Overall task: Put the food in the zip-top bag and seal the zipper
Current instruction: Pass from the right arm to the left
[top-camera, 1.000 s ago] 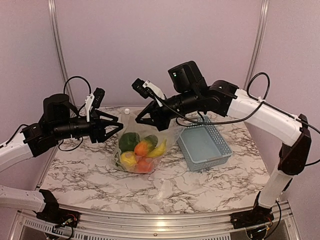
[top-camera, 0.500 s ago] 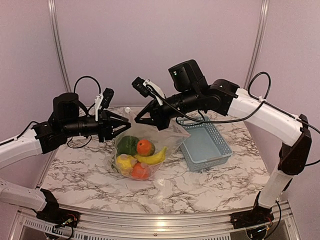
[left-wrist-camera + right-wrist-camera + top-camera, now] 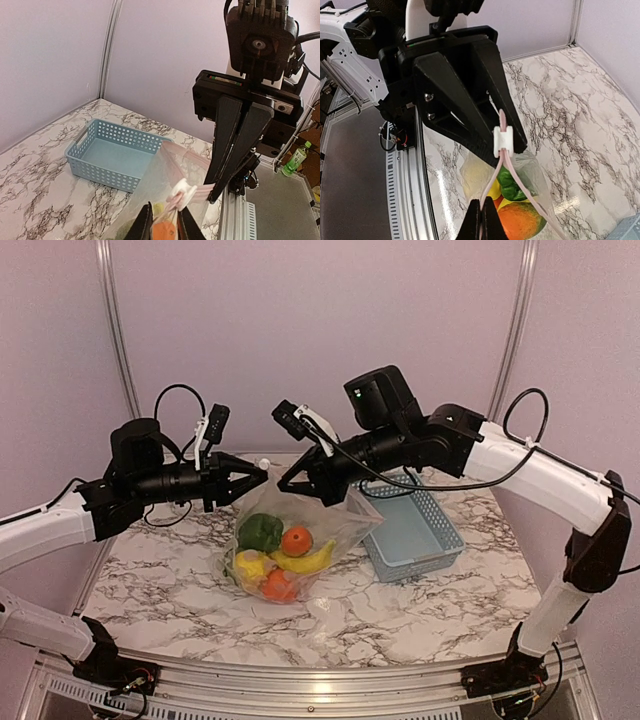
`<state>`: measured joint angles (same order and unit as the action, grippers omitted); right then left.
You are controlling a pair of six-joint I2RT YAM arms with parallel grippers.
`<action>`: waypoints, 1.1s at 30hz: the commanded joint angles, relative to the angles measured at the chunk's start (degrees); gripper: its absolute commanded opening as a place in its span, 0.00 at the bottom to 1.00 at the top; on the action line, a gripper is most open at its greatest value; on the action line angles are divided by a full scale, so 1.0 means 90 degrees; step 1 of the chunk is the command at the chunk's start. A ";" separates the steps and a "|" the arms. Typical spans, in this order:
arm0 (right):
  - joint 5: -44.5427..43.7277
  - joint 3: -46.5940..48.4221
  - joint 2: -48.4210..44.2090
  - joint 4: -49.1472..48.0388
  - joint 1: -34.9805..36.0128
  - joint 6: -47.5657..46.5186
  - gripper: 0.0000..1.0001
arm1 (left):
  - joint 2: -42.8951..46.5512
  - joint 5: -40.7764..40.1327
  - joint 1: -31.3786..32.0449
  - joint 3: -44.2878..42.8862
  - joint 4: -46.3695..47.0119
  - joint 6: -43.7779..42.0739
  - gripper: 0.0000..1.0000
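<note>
The zip-top bag (image 3: 330,525) hangs clear of the table between both grippers. Inside lie the green pepper (image 3: 260,532), orange (image 3: 295,540), banana (image 3: 308,560), lemon (image 3: 252,566) and red apple (image 3: 278,586). My left gripper (image 3: 262,476) is closing on the mouth edge, just behind the white slider (image 3: 182,192) on the pink zipper (image 3: 200,190). My right gripper (image 3: 288,486) is shut on the same strip (image 3: 496,170) a short way along. In the right wrist view the slider (image 3: 503,140) sits just in front of the left gripper's tips, and the two zipper tracks split apart below it.
The empty grey-blue basket (image 3: 405,530) stands to the right of the bag, under the right arm; it also shows in the left wrist view (image 3: 112,160). The marble table (image 3: 420,610) is walled at the back and sides. A green bottle (image 3: 295,157) stands off the table.
My left gripper has moved right and up toward the right gripper. The bag mouth has narrowed, and the bag and its food have swung and settled lower between the grippers.
</note>
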<state>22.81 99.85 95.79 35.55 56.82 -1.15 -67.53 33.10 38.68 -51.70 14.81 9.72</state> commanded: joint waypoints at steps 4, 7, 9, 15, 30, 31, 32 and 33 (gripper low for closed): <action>-0.0182 -0.0085 -0.0232 -0.0157 -0.0039 0.0086 0.00 | -0.0114 0.0461 -0.0069 -0.0208 0.0204 0.0133 0.09; -0.0204 -0.0168 -0.0264 -0.0180 -0.0040 0.0252 0.00 | -0.0087 0.0472 -0.0069 -0.0184 0.0200 0.0142 0.03; -0.0309 -0.0181 -0.0274 -0.0129 -0.0038 0.0240 0.00 | -0.0036 0.0429 -0.0069 -0.0176 0.0170 0.0135 0.00; -0.0875 0.0378 -0.0238 0.0243 -0.0024 -0.0103 0.30 | 0.0188 0.0287 -0.0061 -0.0380 -0.0389 -0.0123 0.00; -0.0511 0.0768 0.0364 -0.0396 0.0044 -0.0410 0.52 | 0.0509 0.0212 -0.0020 -0.0720 -0.1848 -0.0913 0.00; -0.0445 0.0821 0.0420 -0.0395 0.0044 -0.0436 0.53 | 0.0509 0.0204 -0.0020 -0.0729 -0.1846 -0.0913 0.00; -0.0375 0.0876 0.0480 -0.0375 0.0036 -0.0473 0.53 | 0.0508 0.0195 -0.0020 -0.0730 -0.1857 -0.0922 0.00; -0.0286 0.0931 0.0547 -0.0352 0.0043 -0.0503 0.54 | 0.0502 0.0194 -0.0020 -0.0738 -0.1868 -0.0932 0.00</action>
<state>17.47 104.53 98.61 33.39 56.88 -4.16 -64.34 35.03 38.37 -56.42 -0.49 2.55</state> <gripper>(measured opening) 0.531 0.008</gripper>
